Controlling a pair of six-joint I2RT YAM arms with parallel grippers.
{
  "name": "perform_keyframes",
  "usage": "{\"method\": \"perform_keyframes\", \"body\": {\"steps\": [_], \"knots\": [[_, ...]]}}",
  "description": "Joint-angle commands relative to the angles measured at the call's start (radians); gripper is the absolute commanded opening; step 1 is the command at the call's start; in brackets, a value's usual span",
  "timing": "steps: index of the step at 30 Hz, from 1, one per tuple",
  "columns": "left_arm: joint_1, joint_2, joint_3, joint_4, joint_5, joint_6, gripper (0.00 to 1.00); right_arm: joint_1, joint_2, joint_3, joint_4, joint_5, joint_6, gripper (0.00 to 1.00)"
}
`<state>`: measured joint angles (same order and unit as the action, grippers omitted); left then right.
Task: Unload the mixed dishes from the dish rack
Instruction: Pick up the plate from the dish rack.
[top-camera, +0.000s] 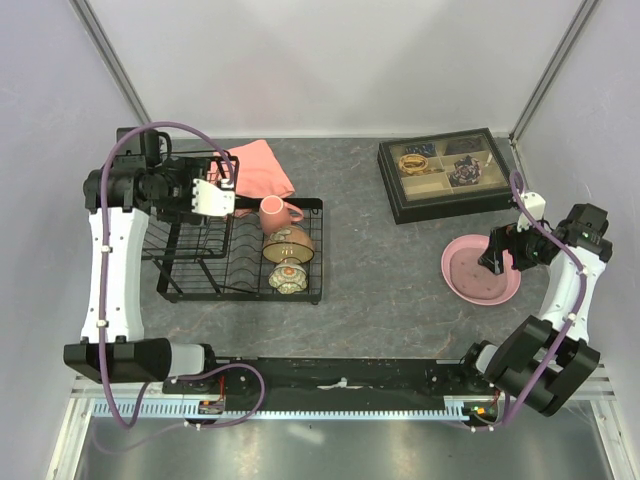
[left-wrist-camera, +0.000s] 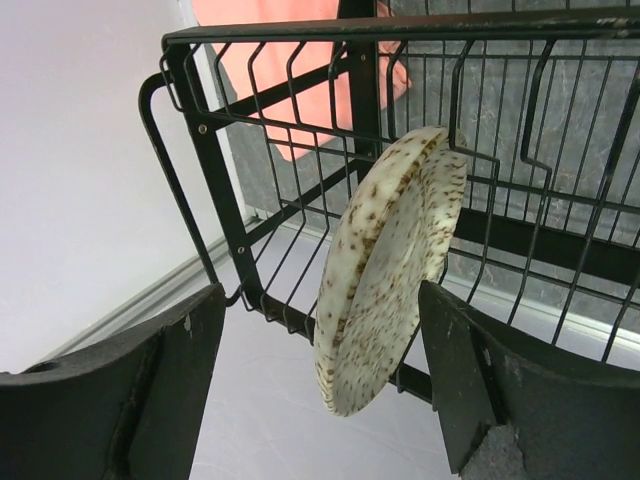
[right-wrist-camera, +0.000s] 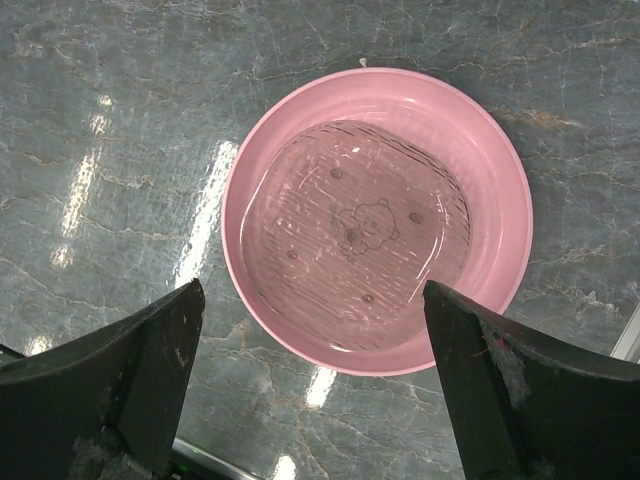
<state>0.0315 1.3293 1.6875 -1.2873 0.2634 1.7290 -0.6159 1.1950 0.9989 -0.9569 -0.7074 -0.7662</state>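
Looking down from above: my left gripper (top-camera: 228, 203) hangs at the far side of the dish rack (top-camera: 200, 272), jaws spread wide, nothing in them. Along the rack's right side sit the pink mug (top-camera: 275, 212), the brown patterned bowl (top-camera: 288, 243) and the small floral bowl (top-camera: 287, 278), with the mug farthest. A pink cloth (top-camera: 258, 168) lies just beyond the rack, and a black trinket tray (top-camera: 445, 172) sits far right. My right gripper (top-camera: 497, 262) hovers over the pink plate (top-camera: 462, 272), which lies flat on the table (top-camera: 370, 270), well apart from the rack.

Left wrist now: the speckled bowl (left-wrist-camera: 390, 270) stands on edge among the wires, framed between my fingers (left-wrist-camera: 150, 390), neither one touching it.

Right wrist: fingers (right-wrist-camera: 140, 380) fully apart and empty above the plate (right-wrist-camera: 378, 230), which has a little bear face printed in its middle.
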Motion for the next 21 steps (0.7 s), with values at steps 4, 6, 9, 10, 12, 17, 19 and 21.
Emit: {"method": "perform_keyframes", "body": {"steps": [4,6,9,10,12,17,19,21], "knots": [[0.007,0.062,0.064,-0.078,-0.001,0.11,0.83,0.005,0.006,-0.022,0.032,-0.035,-0.035,0.98],[0.008,0.07,0.077,-0.086,-0.001,0.124,0.81,0.005,0.003,-0.025,0.035,-0.033,-0.036,0.98],[0.011,0.08,0.083,-0.083,-0.006,0.142,0.75,0.005,0.003,-0.031,0.04,-0.033,-0.036,0.98],[0.01,0.084,0.084,-0.084,-0.012,0.147,0.72,0.005,0.003,-0.034,0.041,-0.033,-0.038,0.98],[0.01,0.087,0.086,-0.083,-0.012,0.152,0.69,0.005,0.005,-0.039,0.044,-0.033,-0.038,0.98],[0.011,0.094,0.083,-0.087,-0.029,0.162,0.55,0.005,0.009,-0.049,0.05,-0.033,-0.039,0.98],[0.01,0.096,0.081,-0.089,-0.035,0.164,0.47,0.005,0.008,-0.051,0.053,-0.032,-0.038,0.98],[0.01,0.094,0.08,-0.09,-0.036,0.162,0.45,0.005,0.008,-0.052,0.055,-0.03,-0.038,0.98]]}}
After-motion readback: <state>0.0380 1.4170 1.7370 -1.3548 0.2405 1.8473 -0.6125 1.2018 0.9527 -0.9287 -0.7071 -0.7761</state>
